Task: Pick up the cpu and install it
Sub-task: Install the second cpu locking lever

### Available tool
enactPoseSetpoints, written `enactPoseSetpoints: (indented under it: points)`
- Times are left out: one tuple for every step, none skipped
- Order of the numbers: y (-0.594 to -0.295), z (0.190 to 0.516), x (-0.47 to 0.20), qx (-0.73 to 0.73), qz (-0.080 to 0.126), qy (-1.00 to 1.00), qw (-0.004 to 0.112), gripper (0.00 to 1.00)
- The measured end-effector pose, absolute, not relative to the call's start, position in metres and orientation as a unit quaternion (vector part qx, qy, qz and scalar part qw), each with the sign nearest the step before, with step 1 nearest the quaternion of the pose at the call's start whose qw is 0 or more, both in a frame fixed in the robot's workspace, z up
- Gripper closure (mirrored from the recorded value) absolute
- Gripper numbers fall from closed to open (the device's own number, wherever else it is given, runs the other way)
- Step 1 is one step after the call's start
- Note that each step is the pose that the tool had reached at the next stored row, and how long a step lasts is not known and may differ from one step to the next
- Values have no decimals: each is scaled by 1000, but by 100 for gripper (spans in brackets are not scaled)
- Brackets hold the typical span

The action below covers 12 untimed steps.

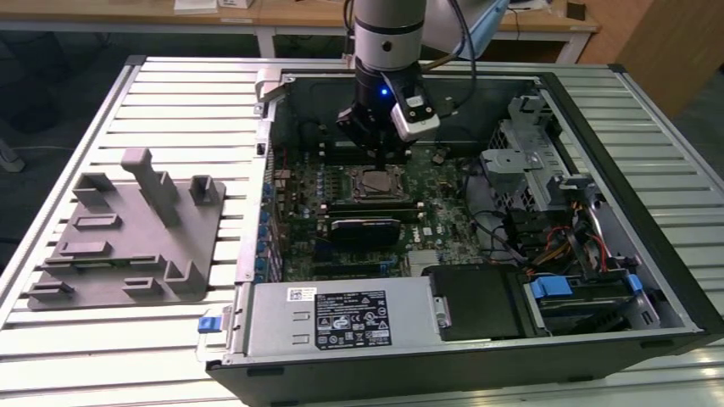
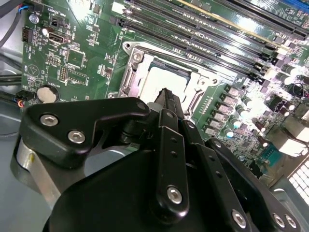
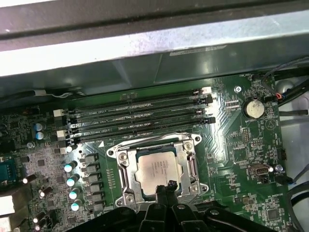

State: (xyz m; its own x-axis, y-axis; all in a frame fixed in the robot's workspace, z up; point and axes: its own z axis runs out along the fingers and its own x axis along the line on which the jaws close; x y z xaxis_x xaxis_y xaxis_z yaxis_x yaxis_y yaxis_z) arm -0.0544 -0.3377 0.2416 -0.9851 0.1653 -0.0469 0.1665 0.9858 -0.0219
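Note:
The cpu (image 3: 158,169) lies flat inside the metal socket frame (image 3: 123,170) of the green motherboard (image 1: 442,216), its silvery top facing up. It also appears in the second wrist view, the cpu (image 2: 169,79) just past my fingertips. In the exterior view my gripper (image 1: 382,158) hangs a little above the cpu (image 1: 375,180) inside the open computer case. In both wrist views my gripper (image 3: 169,186) (image 2: 166,95) has its fingers pressed together with nothing between them, close over the chip's near edge.
Several black memory slots (image 3: 140,118) run beside the socket. The case wall (image 1: 263,136), a drive cage (image 1: 531,165) with cables, and the power supply (image 1: 339,318) ring the board. A grey fixture tray (image 1: 125,242) with upright posts lies on the slatted table at the exterior view's left.

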Motion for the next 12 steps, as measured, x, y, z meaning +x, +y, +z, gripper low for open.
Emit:
enactPoseSetpoints:
  points:
    - [-338,243,-54,83,-13,996,23,89]
    - [-338,244,-54,83,-13,996,23,89]
    - [-338,245,-54,83,-13,996,23,89]
    - [-338,247,-54,83,-13,996,23,89]
    - [-338,248,-54,83,-13,996,23,89]
    - [-338,249,-54,83,-13,996,23,89]
    - [-338,250,-54,83,-13,996,23,89]
    - [-338,251,-54,83,-13,996,23,89]
    - [-338,251,-54,83,-13,996,23,89]
    - [-338,251,-54,83,-13,996,23,89]
    - [-338,251,-54,83,-13,996,23,89]
    - [-338,251,-54,83,-13,996,23,89]
